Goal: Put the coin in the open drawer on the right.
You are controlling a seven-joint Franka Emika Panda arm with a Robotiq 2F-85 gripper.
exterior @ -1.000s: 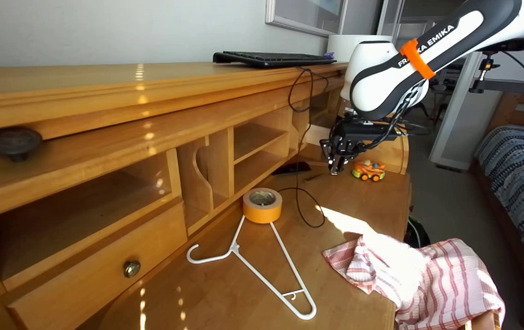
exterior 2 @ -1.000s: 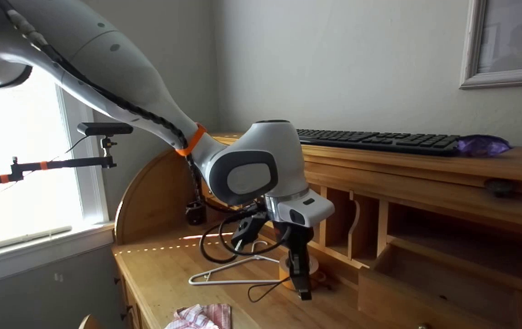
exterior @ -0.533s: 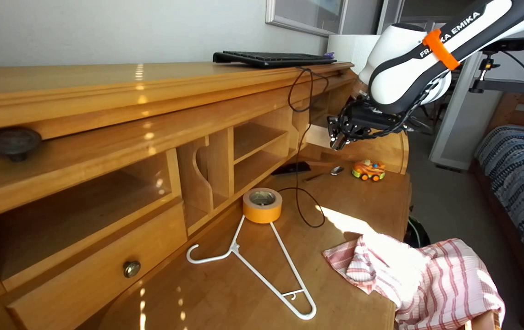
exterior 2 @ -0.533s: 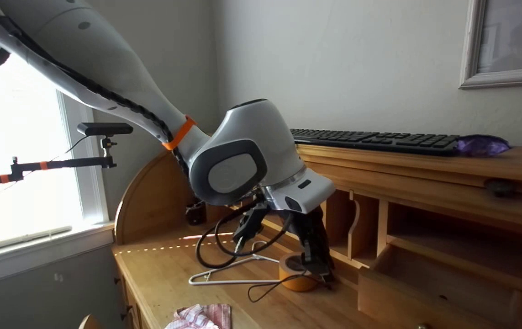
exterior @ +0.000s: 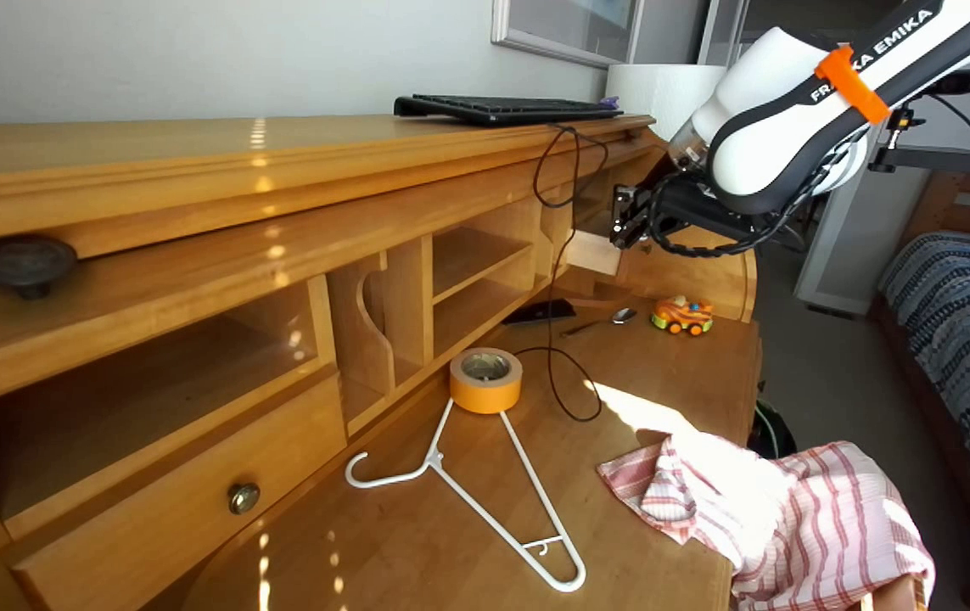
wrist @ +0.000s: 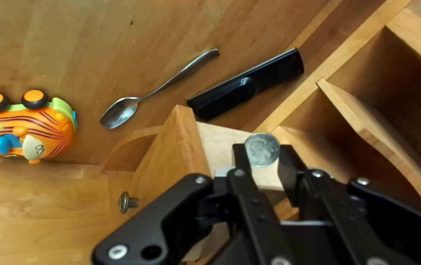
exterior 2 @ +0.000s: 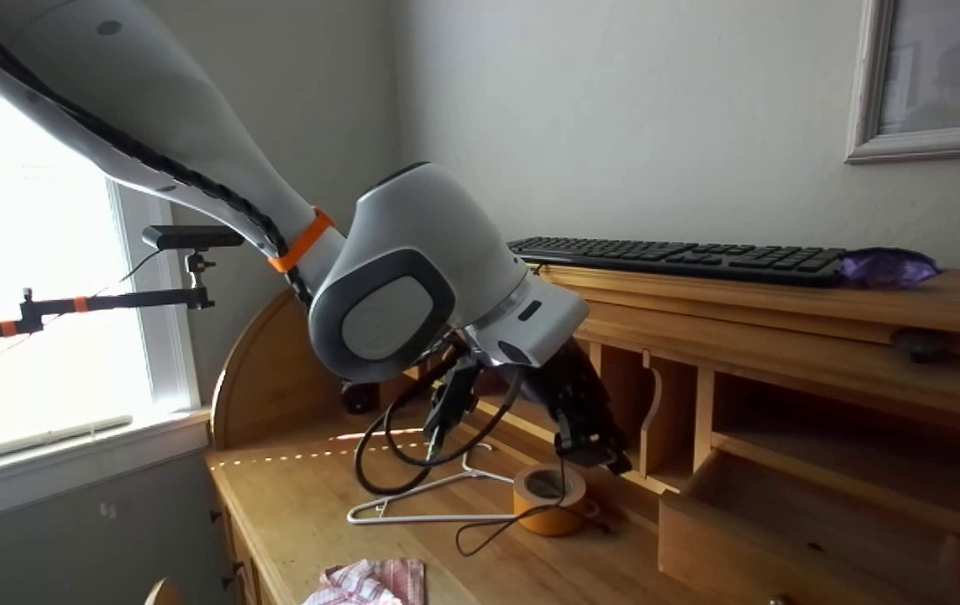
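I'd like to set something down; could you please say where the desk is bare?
Bare wood lies between the toy car and striped cloth, and between cloth and white hanger. It's crowded around the spoon, black object and narrow open drawer.

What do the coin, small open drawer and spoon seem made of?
Coin: silvery metal with a dull sheen and a patterned face; the alloy can't be told.
Small open drawer: wood, with a honey-coloured, faintly grained front, perhaps varnished, and a paler side, seemingly unfinished.
Spoon: shiny metal, possibly stainless steel, going by the bright reflections in its bowl.
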